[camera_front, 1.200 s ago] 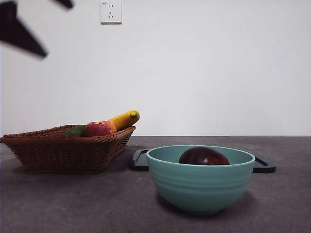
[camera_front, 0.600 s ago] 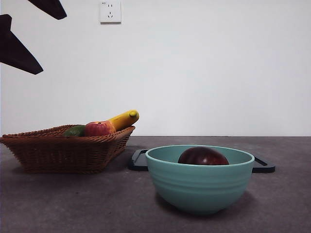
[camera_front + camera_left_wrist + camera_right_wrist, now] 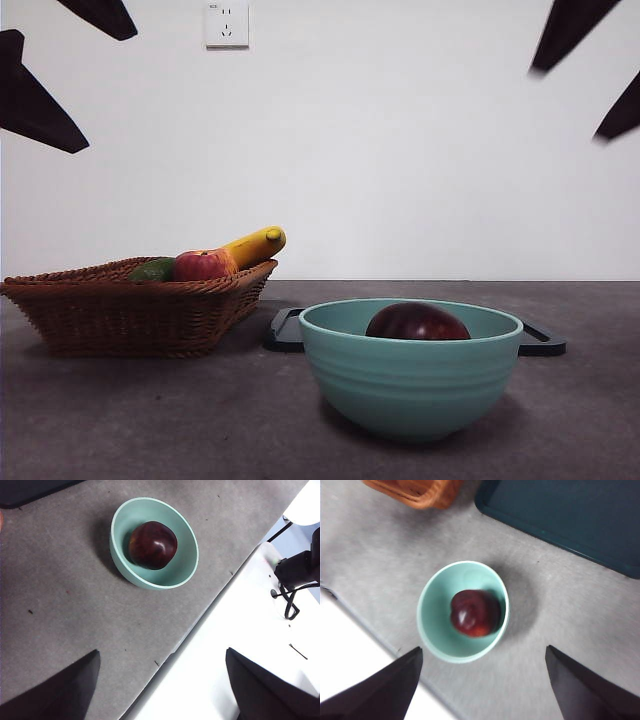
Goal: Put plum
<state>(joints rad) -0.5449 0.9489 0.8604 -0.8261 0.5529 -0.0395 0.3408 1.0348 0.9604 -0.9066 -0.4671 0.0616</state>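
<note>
The plum (image 3: 417,322) is sitting inside the teal bowl (image 3: 411,385), and with the right gripper (image 3: 480,685) hovering spread high off to the right of it and the left gripper (image 3: 160,685) waiting spread off to the side, moving over the plum for a straight centred descent seems best

Wicker basket (image 3: 130,310) holding banana (image 3: 255,244), apple (image 3: 200,266); teal bowl (image 3: 412,385); dark tray (image 3: 540,342).
</note>
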